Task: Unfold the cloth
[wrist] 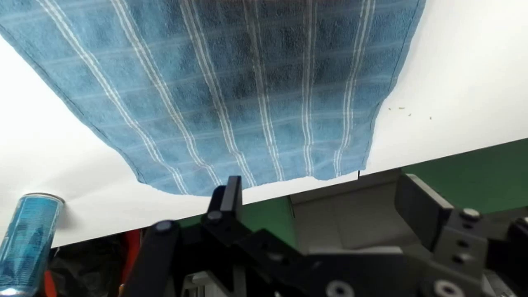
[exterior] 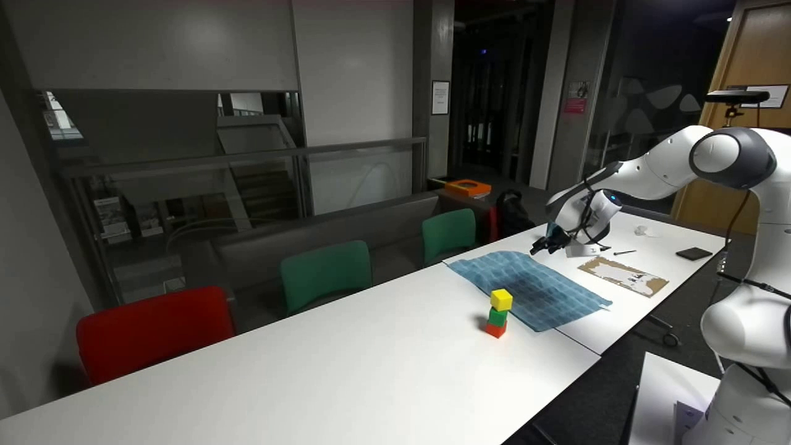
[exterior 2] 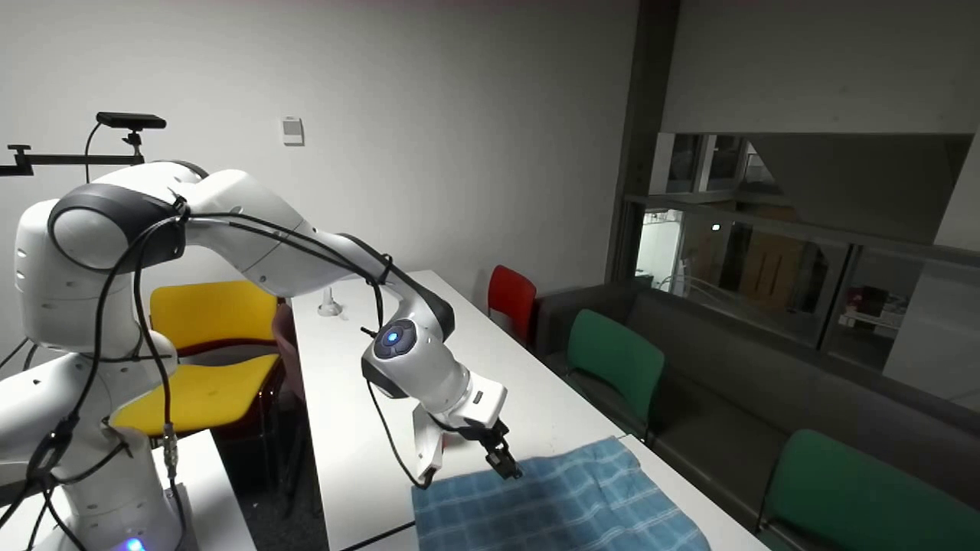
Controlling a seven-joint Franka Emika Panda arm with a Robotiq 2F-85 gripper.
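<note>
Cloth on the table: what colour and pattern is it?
The cloth is blue, with pale paired stripes crossed by fainter lines; clearest in the wrist view.

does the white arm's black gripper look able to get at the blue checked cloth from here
Probably yes: the black gripper stands open and empty near the blue checked cloth, and the wrist view shows nothing between them.

On the long white table (exterior: 346, 364) stands a tower of three small cubes (exterior: 498, 317), yellow over green over red; also on it lie a brown, white-patched rectangular board (exterior: 624, 276) and a flat black object (exterior: 694, 253), too small to name surely; near its edge, a shiny blue metal can (wrist: 31, 243); along that same side, two green chairs (exterior: 326, 275), a red chair (exterior: 154, 330) and, beyond, a long dark-grey sofa (exterior 2: 743, 383)
</note>
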